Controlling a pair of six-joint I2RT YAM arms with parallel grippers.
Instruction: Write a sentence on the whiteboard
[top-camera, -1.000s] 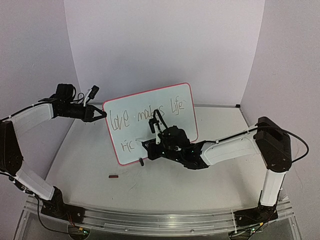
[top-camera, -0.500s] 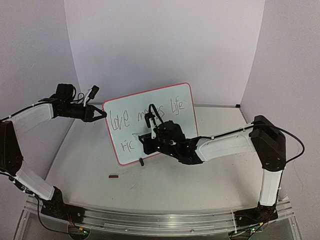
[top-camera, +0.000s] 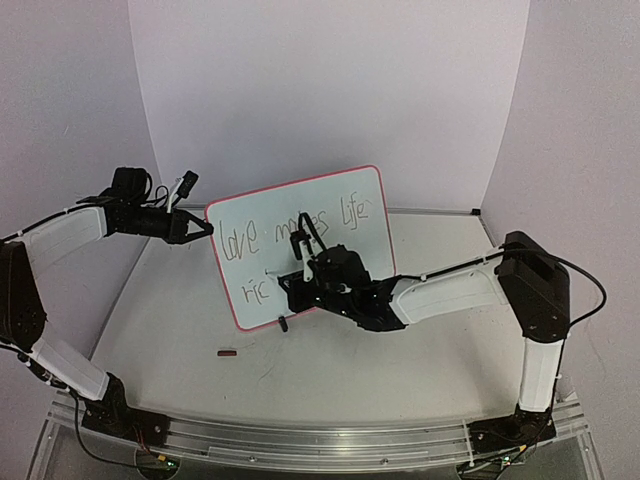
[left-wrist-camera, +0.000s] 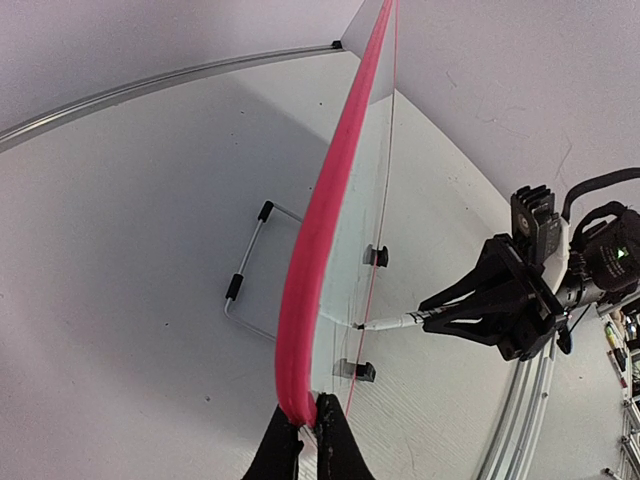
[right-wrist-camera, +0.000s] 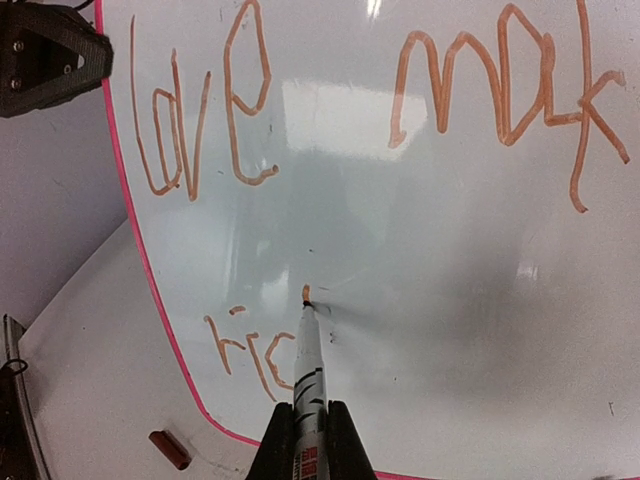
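Note:
The whiteboard (top-camera: 330, 200) stands tilted on the table, white with a pink-red frame. The sentence (top-camera: 295, 228) reads "love makes life" on the top line and "ric" (right-wrist-camera: 245, 350) below it. My left gripper (top-camera: 208, 228) is shut on the board's upper left edge; in the left wrist view its fingers (left-wrist-camera: 308, 425) pinch the pink frame (left-wrist-camera: 325, 220). My right gripper (top-camera: 300, 282) is shut on a white marker (right-wrist-camera: 308, 380). The marker's tip touches the board just right of "ric", at a short fresh stroke (right-wrist-camera: 306, 293). The marker also shows in the left wrist view (left-wrist-camera: 395, 321).
A small dark red cap (top-camera: 228, 352) lies on the table in front of the board and also shows in the right wrist view (right-wrist-camera: 168, 449). A wire stand (left-wrist-camera: 245, 280) props the board from behind. Black clip feet (left-wrist-camera: 377, 256) hold its lower edge. A metal rail (top-camera: 300, 440) runs along the near edge.
My right gripper has moved slightly left and up at the board, and the marker tip now rests right of "ric". The left arm and the board have not moved.

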